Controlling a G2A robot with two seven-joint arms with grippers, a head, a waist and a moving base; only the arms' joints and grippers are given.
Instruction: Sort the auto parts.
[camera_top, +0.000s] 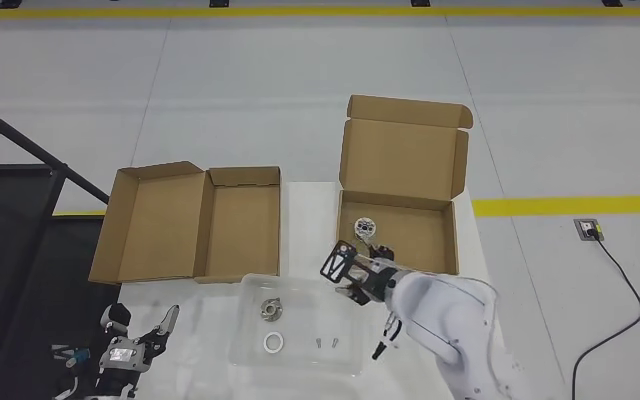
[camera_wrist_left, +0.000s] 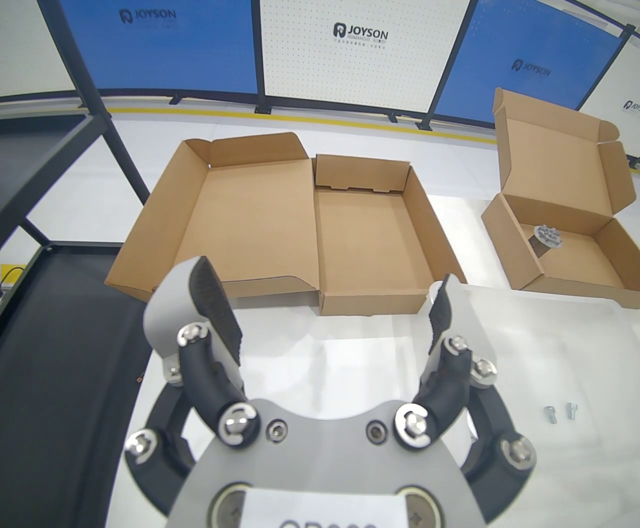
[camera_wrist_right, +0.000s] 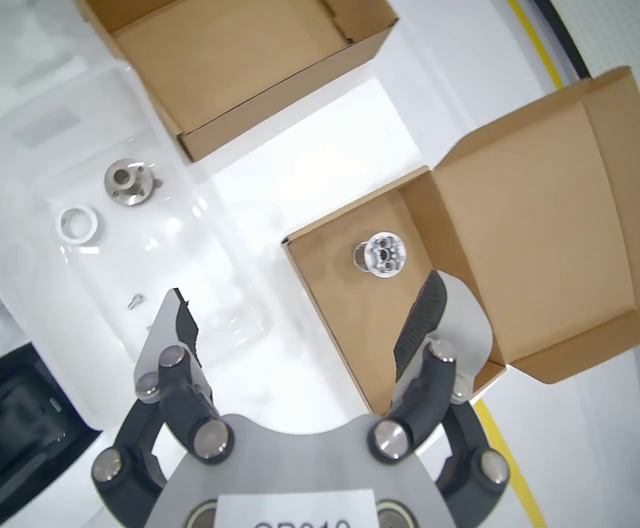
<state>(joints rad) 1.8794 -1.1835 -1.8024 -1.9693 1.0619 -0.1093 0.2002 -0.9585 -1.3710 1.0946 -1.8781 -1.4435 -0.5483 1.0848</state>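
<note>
Hanging near the clear tray (camera_top: 300, 310), right end effector (camera_wrist_right: 306, 290) gapes empty (left end effector (camera_wrist_left: 322, 277) likewise).

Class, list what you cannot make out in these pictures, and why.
Two screws, top view: too small to tell head type.
Perforated metal disc, left wrist view: lower part behind the cardboard box wall.
Clear tray, left wrist view: cut by the edge, partly behind the left pincer.

Right gripper (camera_top: 343, 275) with fingers spread, nothing between them. Just beyond it, open cardboard box (camera_top: 420, 240) holding a round part (camera_top: 365, 227). Beside it, clear tray (camera_top: 300, 300) with metal hub (camera_top: 270, 308), white ring (camera_top: 273, 343) and two screws (camera_top: 325, 342). Well apart past the tray, left gripper (camera_top: 140, 335), likewise spread.
</note>
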